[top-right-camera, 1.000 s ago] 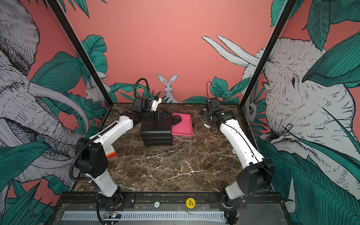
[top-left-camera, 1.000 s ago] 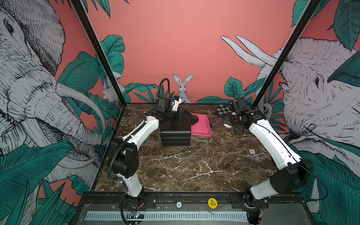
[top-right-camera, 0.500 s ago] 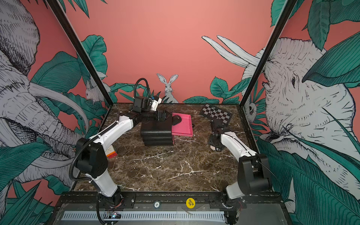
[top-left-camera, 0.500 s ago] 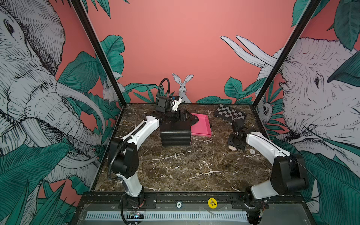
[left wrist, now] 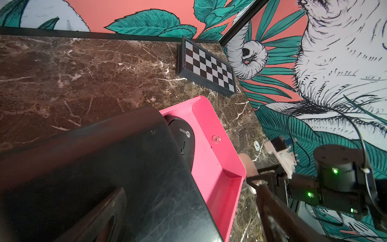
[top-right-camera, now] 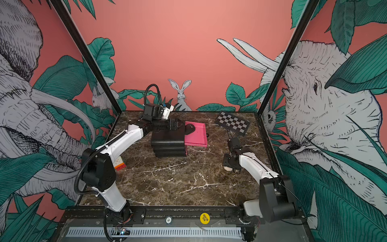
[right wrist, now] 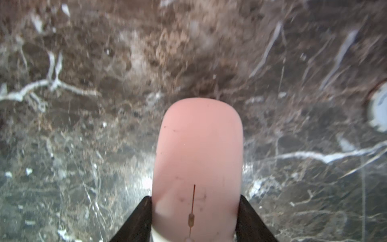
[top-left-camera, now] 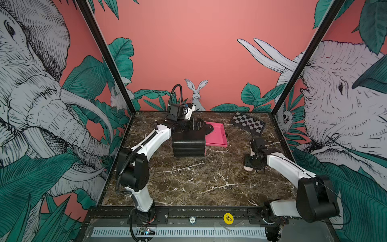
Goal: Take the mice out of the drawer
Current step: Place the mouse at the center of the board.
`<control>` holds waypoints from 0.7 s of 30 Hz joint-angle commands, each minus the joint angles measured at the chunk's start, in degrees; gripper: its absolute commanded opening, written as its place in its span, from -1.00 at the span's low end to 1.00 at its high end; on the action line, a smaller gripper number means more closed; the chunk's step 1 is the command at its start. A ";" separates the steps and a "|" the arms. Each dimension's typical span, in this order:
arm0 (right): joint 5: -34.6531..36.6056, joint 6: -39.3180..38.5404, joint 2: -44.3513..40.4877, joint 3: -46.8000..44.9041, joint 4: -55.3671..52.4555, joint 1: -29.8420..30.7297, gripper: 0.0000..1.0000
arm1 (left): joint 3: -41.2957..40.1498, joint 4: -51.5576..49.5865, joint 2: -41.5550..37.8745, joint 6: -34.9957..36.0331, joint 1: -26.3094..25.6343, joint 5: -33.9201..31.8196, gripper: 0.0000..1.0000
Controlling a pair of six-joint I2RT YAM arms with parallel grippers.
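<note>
We see a brown marble table (top-left-camera: pixel 199 184) with white veins, enclosed by walls painted with elephants, leaves and a rabbit. Two white and black robot arms reach in from the near edge.

A black drawer unit (top-left-camera: pixel 188 144) stands toward the back, left of centre. Its top pink drawer (top-left-camera: pixel 217 136) is pulled out to the right. A small chessboard (top-left-camera: pixel 248 123) lies near the back right corner, well apart from the drawer.

The left gripper (top-left-camera: pixel 199 125) sits over the top of the drawer unit. In the left wrist view its dark fingers (left wrist: pixel 104 209) look well apart, with nothing gripped between them, though both are blurred.

The right gripper (right wrist: pixel 193 201) is low over the right side of the table, well clear of the drawer. Its two dark fingers (right wrist: pixel 136 220) press against the sides of a slim pale pink mouse (right wrist: pixel 199 146). In both top views the mouse is mostly hidden under the gripper, and we cannot tell whether it touches the marble.

A black mouse (left wrist: pixel 184 142) lies in the pink drawer at its inner end, partly under the unit's top. The rest of the drawer floor that we can see is bare.

A small white disc (right wrist: pixel 379 111) lies on the marble near the pink mouse.
</note>
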 commanded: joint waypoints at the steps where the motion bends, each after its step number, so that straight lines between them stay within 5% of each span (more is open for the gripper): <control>1: -3.18 -0.57 -4.01 -2.55 0.34 0.71 0.00 | -1.04 -4.72 -0.09 -1.10 0.04 -1.46 0.98; 13: -1.09 2.33 -11.15 -10.15 -3.11 12.77 0.01 | -1.81 -4.81 -0.40 -1.00 0.04 -1.67 0.98; 21: 2.24 2.97 -16.03 -11.88 -5.44 15.08 0.01 | -2.43 -5.33 -0.75 -0.74 0.04 -1.23 0.98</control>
